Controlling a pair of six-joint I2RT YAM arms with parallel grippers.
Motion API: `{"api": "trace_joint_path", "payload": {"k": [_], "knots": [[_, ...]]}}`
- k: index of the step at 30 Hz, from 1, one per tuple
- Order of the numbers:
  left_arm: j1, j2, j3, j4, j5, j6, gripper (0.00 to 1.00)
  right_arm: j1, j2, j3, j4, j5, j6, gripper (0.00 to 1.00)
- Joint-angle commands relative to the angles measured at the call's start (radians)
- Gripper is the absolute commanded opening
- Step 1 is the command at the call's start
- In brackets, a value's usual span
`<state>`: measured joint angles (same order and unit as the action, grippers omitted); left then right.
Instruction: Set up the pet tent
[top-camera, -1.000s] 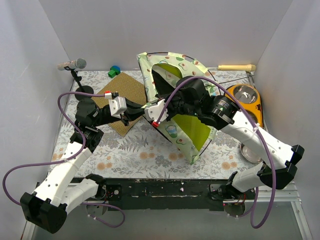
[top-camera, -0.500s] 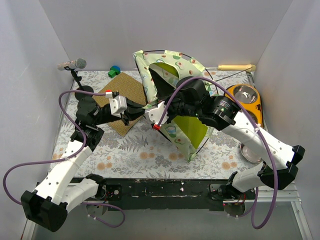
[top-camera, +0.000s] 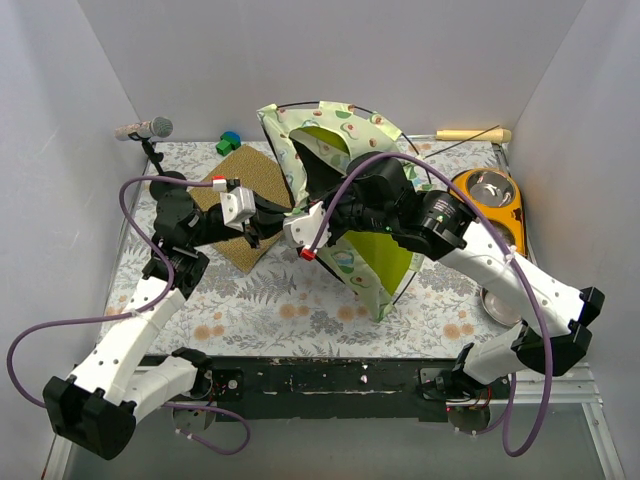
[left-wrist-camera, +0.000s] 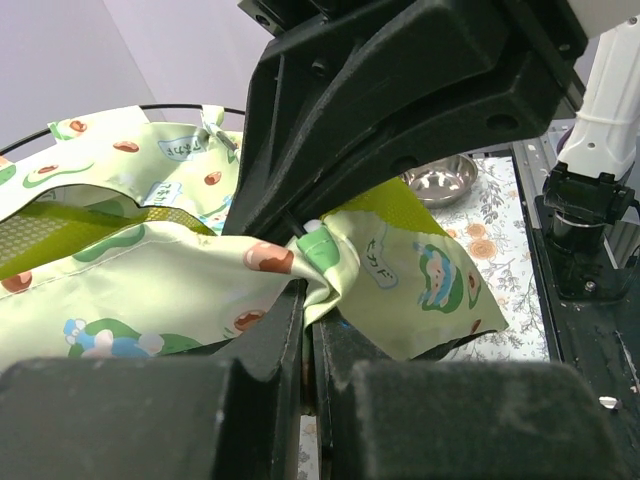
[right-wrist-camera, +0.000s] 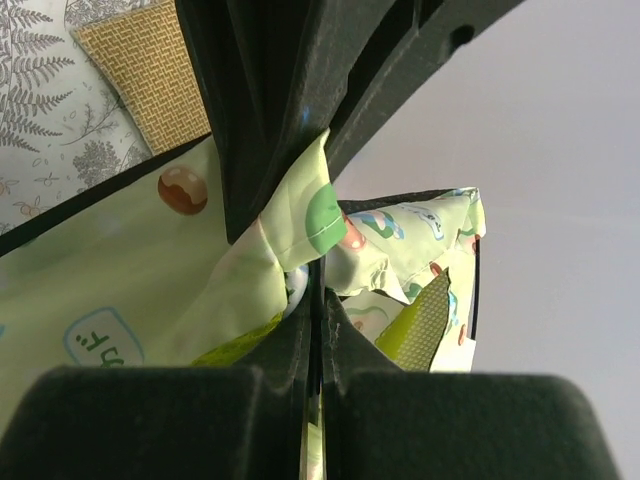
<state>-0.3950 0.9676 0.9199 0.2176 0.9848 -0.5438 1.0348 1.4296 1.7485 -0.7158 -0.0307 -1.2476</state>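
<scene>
The pet tent (top-camera: 370, 255) is a pale green printed fabric shell with lime lining and thin black poles, half raised and crumpled at the middle of the table. My left gripper (top-camera: 292, 216) reaches in from the left and is shut on a fold of its fabric (left-wrist-camera: 320, 270). From the right, my right gripper (top-camera: 312, 222) meets it at the same spot, shut on the tent fabric (right-wrist-camera: 300, 250) too. The two grippers almost touch. The tent's upper panel (top-camera: 335, 125) stands up toward the back wall, with a pole arching over it.
A brown textured mat (top-camera: 240, 180) lies under my left arm. An orange stand with a steel bowl (top-camera: 490, 195) sits at the right, another steel bowl (top-camera: 500, 305) nearer. A microphone on a stand (top-camera: 145, 128), a green-blue toy (top-camera: 229, 142) and a wooden stick (top-camera: 472, 134) line the back.
Both grippers are still shut on the fabric; the right one has shifted slightly left. The tent's upper panel has risen and swung left toward the back wall, its pole arching higher.
</scene>
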Motion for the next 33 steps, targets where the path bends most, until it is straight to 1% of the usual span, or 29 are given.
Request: {"api": "trace_joint_path", "payload": {"k": [1, 9, 12, 13, 19, 20, 21, 23, 27, 30, 33], "knots": [[-0.005, 0.000, 0.045, 0.009, 0.011, -0.005, 0.00, 0.013, 0.014, 0.052, 0.049, 0.008, -0.061, 0.01], [-0.010, 0.005, 0.045, 0.008, 0.012, -0.007, 0.00, 0.027, 0.037, 0.063, 0.073, 0.026, -0.041, 0.01], [-0.011, -0.006, 0.045, 0.000, 0.012, -0.010, 0.01, 0.025, 0.037, 0.051, 0.079, 0.081, -0.044, 0.01], [-0.010, -0.012, 0.045, -0.013, 0.011, -0.008, 0.05, 0.025, 0.031, 0.040, 0.084, 0.087, -0.046, 0.01], [-0.010, -0.029, 0.060, -0.132, -0.005, 0.018, 0.21, 0.025, 0.002, -0.017, 0.099, 0.103, -0.055, 0.01], [-0.010, -0.029, 0.063, -0.139, -0.011, 0.016, 0.25, 0.027, -0.001, -0.017, 0.099, 0.100, -0.055, 0.01], [-0.010, -0.030, 0.068, -0.145, -0.018, 0.013, 0.32, 0.025, -0.001, -0.017, 0.095, 0.098, -0.056, 0.01], [-0.010, -0.030, 0.073, -0.152, -0.024, 0.005, 0.36, 0.025, -0.004, -0.020, 0.096, 0.092, -0.056, 0.01], [-0.010, -0.033, 0.080, -0.133, -0.021, -0.045, 0.35, 0.025, -0.008, -0.024, 0.091, 0.083, -0.065, 0.01], [-0.010, -0.044, 0.076, -0.110, 0.012, -0.068, 0.30, 0.025, -0.015, -0.035, 0.093, 0.083, -0.073, 0.01], [-0.010, -0.055, 0.068, -0.107, 0.041, -0.084, 0.31, 0.025, -0.024, -0.047, 0.093, 0.081, -0.079, 0.01]]}}
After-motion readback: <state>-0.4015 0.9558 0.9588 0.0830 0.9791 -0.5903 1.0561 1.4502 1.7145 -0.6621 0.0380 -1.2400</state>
